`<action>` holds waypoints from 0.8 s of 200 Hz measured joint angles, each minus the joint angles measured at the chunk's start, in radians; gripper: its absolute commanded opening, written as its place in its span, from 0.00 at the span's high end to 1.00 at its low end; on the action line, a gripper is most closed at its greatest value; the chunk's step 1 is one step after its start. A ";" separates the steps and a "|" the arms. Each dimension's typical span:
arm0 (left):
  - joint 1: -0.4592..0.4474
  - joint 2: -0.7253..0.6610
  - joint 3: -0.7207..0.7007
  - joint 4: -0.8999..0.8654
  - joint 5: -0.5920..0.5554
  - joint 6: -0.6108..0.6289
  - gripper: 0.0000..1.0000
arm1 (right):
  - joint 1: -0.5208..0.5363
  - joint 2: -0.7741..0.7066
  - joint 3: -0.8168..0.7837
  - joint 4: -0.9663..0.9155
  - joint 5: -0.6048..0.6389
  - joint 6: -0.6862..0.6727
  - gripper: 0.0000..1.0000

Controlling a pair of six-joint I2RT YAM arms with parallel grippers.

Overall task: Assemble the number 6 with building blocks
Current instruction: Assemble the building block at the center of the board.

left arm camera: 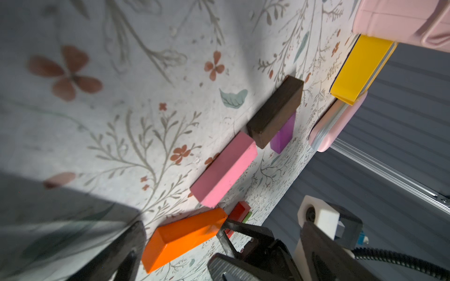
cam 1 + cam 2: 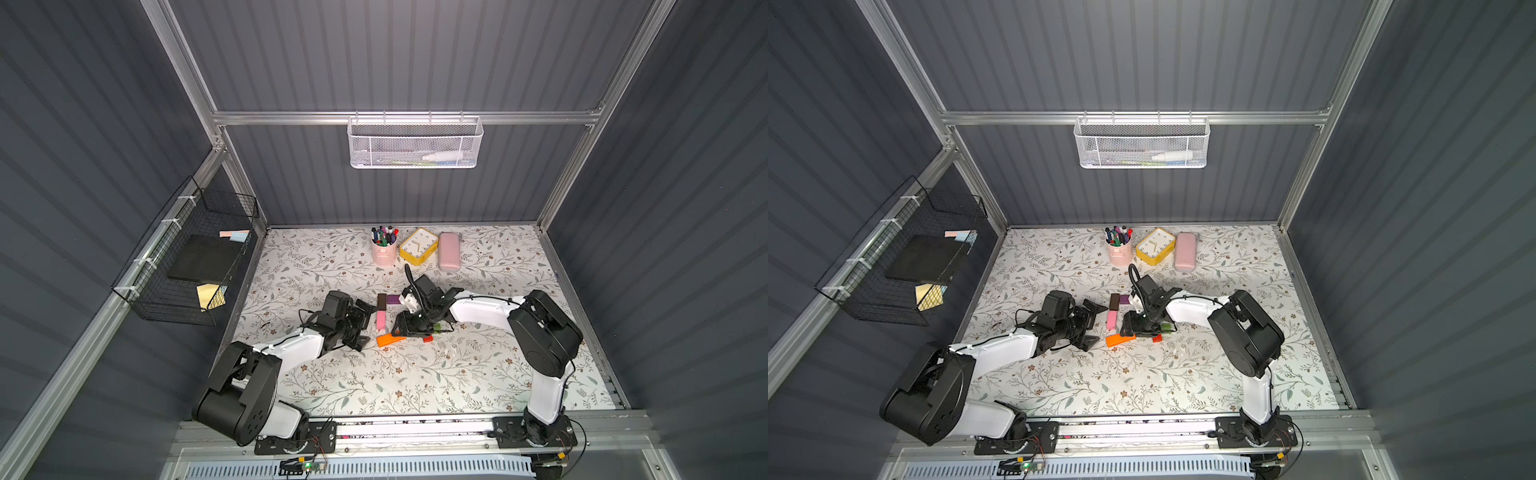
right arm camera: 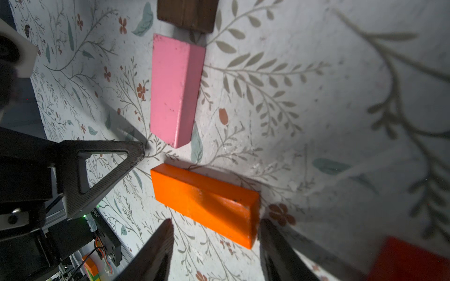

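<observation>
left gripper (image 2: pixel 365 324): jaws wide apart, empty, hovering just beside the pink rectangular block (image 2: pixel 380 321). right gripper (image 3: pixel 215 227): jaws partly apart, astride one end of the long orange bar (image 2: pixel 390 340), one fingertip (image 1: pixel 225 222) touching it; can't tell if it's clamped. number 6 (image 2: pixel 1112 316) is part built mid floral tabletop (image 2: pixel 374 382): dark brown block (image 2: pixel 382 302) and pink end to end as spine, purple block (image 2: pixel 394 299) against brown's side, orange bar skewed, small gap to pink. red block (image 2: pixel 428 338) and green block (image 2: pixel 436 328) loose by the right gripper, past the orange bar's end.
</observation>
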 measured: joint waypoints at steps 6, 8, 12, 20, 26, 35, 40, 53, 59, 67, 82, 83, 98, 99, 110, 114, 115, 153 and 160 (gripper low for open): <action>-0.005 0.000 0.000 0.005 0.000 -0.005 0.01 | 0.000 0.000 0.000 0.000 0.000 0.000 0.42; -0.006 0.000 0.000 0.007 0.001 -0.006 0.01 | 0.000 0.000 0.000 0.000 0.000 0.000 0.42; -0.008 0.000 0.000 0.010 0.001 -0.007 0.01 | 0.000 0.000 0.000 0.000 0.000 0.000 0.42; -0.015 0.000 0.000 0.016 0.001 -0.015 0.01 | 0.000 0.000 0.000 0.000 0.000 0.000 0.42; -0.019 0.000 0.000 0.019 0.001 -0.020 0.01 | 0.000 0.000 0.000 0.000 0.000 0.000 0.42; -0.026 0.000 0.000 0.024 0.001 -0.029 0.01 | 0.000 0.000 0.000 0.000 0.000 0.000 0.42; -0.029 0.000 0.000 0.027 0.001 -0.033 0.01 | 0.000 0.000 0.000 0.000 0.000 0.000 0.42; -0.033 0.000 0.000 0.032 0.001 -0.042 0.01 | 0.000 0.000 0.000 0.000 0.000 0.000 0.42; -0.035 0.000 0.000 0.032 0.001 -0.044 0.01 | 0.000 0.000 0.000 0.000 0.000 0.000 0.42; -0.038 0.000 0.000 0.031 0.001 -0.048 0.01 | 0.000 0.000 0.000 0.000 0.000 0.000 0.42; -0.039 0.000 0.000 0.031 0.000 -0.051 0.01 | 0.000 0.000 0.000 0.000 0.000 0.000 0.42; -0.039 -0.001 0.000 0.031 0.000 -0.051 0.01 | 0.000 0.000 0.000 0.000 0.000 0.000 0.42; -0.040 -0.001 0.000 0.030 0.000 -0.051 0.01 | 0.000 0.000 -0.004 0.003 0.000 0.000 0.42; -0.040 -0.001 0.000 0.029 0.000 -0.051 0.01 | 0.000 0.000 -0.004 0.003 0.000 0.000 0.42; -0.043 -0.002 0.000 0.029 -0.001 -0.052 0.01 | 0.000 0.000 -0.006 0.003 0.000 0.000 0.42; -0.045 -0.002 0.000 0.029 -0.001 -0.052 0.01 | 0.000 0.000 -0.007 0.003 0.000 0.000 0.42; -0.046 -0.002 0.000 0.029 -0.001 -0.051 0.00 | 0.000 0.000 -0.008 0.003 0.000 0.000 0.42; -0.050 -0.006 0.000 0.021 -0.005 -0.051 0.01 | 0.000 0.000 -0.011 0.007 0.000 0.000 0.42; -0.050 -0.006 -0.001 0.020 -0.005 -0.051 0.01 | 0.000 0.000 -0.011 0.008 -0.001 0.000 0.42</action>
